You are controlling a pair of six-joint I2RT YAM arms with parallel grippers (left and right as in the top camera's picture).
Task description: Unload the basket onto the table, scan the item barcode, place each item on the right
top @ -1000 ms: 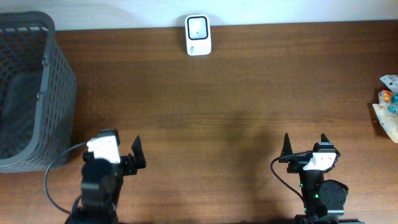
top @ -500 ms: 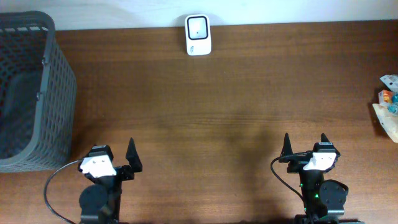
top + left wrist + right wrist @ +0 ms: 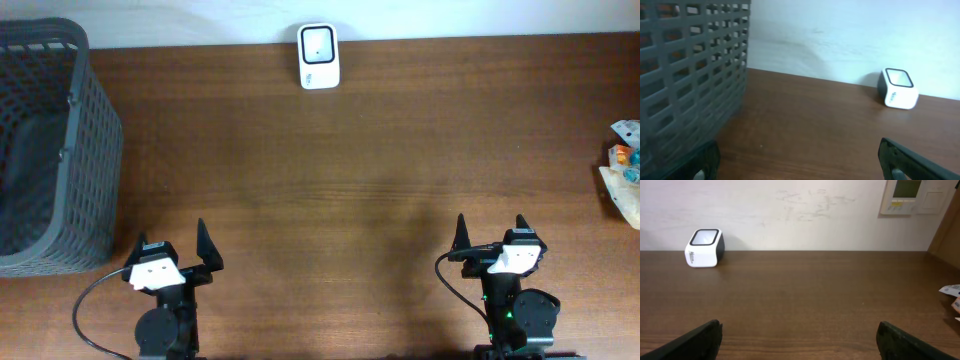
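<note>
The white barcode scanner (image 3: 319,43) stands at the table's far edge, its window facing up; it also shows as the scanner (image 3: 897,88) and the scanner (image 3: 704,248) in the wrist views. Packaged items (image 3: 625,170) lie at the right table edge, half cut off, with a corner of the items (image 3: 952,297) in the right wrist view. My left gripper (image 3: 172,245) is open and empty near the front left. My right gripper (image 3: 490,232) is open and empty near the front right. Both point toward the far wall, far from the scanner and the items.
A tall grey mesh basket (image 3: 40,150) fills the left side of the table, close to the left gripper, and looms as the basket (image 3: 690,75) in the left wrist view. A wall panel (image 3: 907,195) hangs behind the table.
The left arm has shifted slightly to the left and turned its gripper from pointing right to facing the far wall. The right arm has not moved.
</note>
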